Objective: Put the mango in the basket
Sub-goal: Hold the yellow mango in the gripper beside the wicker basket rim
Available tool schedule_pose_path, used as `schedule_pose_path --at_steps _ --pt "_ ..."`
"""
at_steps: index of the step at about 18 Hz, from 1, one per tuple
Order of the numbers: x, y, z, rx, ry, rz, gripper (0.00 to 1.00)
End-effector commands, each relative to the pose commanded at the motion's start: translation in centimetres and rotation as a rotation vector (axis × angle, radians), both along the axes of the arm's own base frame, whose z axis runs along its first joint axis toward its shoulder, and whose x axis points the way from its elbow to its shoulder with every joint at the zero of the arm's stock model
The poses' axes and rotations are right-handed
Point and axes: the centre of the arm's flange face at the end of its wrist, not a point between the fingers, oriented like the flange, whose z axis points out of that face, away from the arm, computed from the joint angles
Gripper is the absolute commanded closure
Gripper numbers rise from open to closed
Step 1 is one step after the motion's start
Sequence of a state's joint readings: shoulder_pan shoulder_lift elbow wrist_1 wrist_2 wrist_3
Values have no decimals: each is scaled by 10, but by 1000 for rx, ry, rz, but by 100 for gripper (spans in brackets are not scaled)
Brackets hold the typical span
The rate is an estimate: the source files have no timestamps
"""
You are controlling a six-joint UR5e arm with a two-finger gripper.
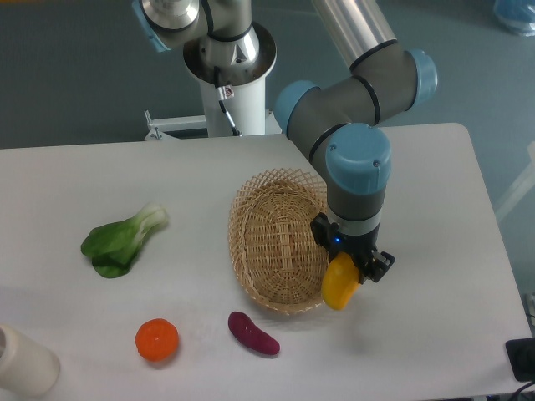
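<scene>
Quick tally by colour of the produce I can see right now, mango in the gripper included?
Yellow-orange: 1, the mango in the gripper
Orange: 1, the round fruit
Purple: 1, the oblong vegetable
Green: 1, the leafy vegetable
Total: 4

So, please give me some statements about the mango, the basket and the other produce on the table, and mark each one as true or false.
1. The gripper holds the mango. True.
2. The mango already lies inside the basket. False: it is still in the gripper, at the basket's right rim.
3. The purple vegetable lies on the table in front of the basket. True.
4. The orange fruit is in the basket. False: it sits on the table, to the left of the purple vegetable.
5. The green leafy vegetable touches the basket. False: it lies apart, far to the basket's left.
</scene>
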State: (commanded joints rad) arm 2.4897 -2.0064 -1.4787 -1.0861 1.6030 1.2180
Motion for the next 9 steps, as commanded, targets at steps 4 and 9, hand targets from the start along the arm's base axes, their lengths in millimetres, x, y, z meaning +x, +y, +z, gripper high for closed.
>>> schedule_pose_path --at_steps 4,9 --pt "0 0 2 1 3 0 50" --pt "0 2 -2 -5 0 2 50"
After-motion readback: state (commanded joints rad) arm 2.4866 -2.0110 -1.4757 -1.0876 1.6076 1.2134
